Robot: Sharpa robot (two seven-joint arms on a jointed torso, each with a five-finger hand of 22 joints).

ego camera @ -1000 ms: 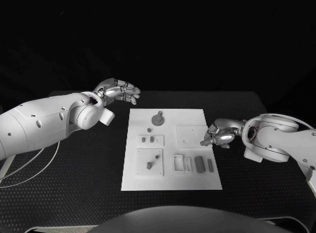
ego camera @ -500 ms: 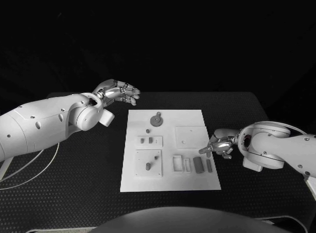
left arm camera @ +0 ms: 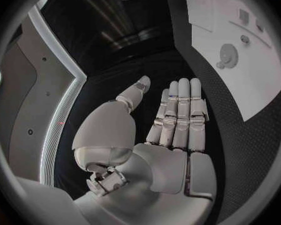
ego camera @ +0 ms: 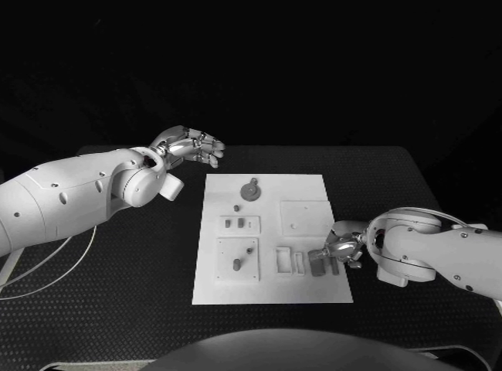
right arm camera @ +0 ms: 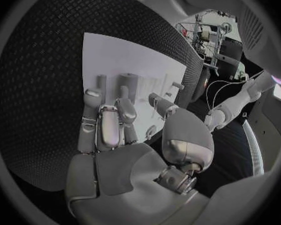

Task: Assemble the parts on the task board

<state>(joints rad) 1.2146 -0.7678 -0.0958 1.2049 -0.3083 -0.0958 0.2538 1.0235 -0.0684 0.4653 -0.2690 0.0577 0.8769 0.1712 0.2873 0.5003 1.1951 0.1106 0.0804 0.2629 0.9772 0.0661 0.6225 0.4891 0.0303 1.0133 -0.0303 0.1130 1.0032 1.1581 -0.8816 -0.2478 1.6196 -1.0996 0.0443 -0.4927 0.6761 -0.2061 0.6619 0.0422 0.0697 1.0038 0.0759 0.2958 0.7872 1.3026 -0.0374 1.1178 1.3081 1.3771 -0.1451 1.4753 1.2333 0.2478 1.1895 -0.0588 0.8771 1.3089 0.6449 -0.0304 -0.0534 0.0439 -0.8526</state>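
White task board (ego camera: 301, 189) holds small grey parts (ego camera: 318, 261).

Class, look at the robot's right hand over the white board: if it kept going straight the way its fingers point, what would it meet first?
Most likely the dark bar-shaped parts at the near right corner of the board. The right hand hangs right over them with its fingers spread, though how high above them is hard to judge.

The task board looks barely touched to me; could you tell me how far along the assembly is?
Early, apparently. On the task board the round part and the bar parts lie loose, so nothing looks clearly assembled. The right hand hovers over the bars near the board's right edge, fingers apart, apparently holding nothing. The left hand waits open off the board. Picking and fitting remain.
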